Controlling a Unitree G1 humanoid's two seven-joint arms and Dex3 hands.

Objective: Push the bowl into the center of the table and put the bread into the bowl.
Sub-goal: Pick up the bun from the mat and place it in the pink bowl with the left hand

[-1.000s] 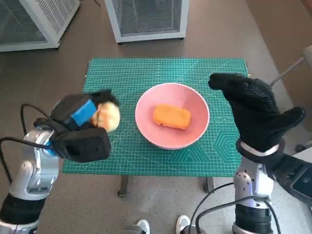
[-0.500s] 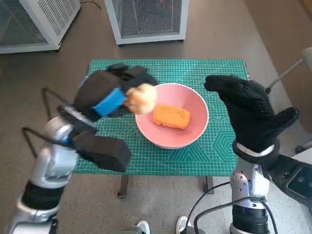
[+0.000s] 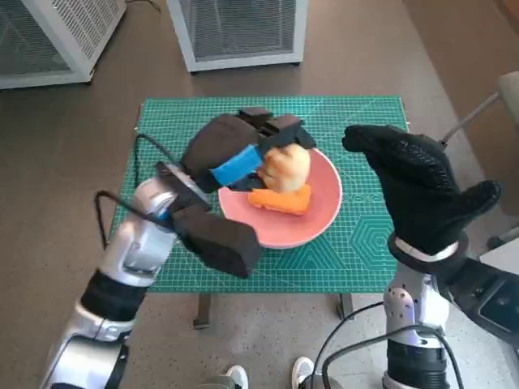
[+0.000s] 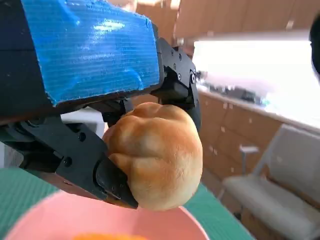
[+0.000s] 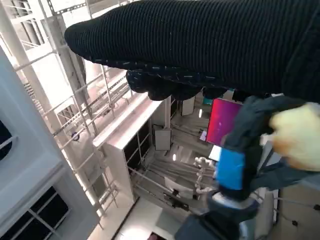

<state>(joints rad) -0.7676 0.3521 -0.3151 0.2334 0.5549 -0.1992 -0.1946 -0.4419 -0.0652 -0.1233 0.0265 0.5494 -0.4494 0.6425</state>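
Green-matted bench (image 3: 349,243), pink bowl (image 3: 320,219) mid-surface.
Your left hand (image 3: 235,154) grips the bread roll (image 3: 285,168) above the bowl; right hand (image 3: 418,182) hovers empty, fingers loosely spread.

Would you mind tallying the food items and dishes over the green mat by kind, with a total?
Round bread rolls: 1, the bread roll held by the left hand over the bowl.
Orange bread pieces: 1, the orange piece lying in the bowl.
Bowls: 1, the pink bowl.
Total: 3.
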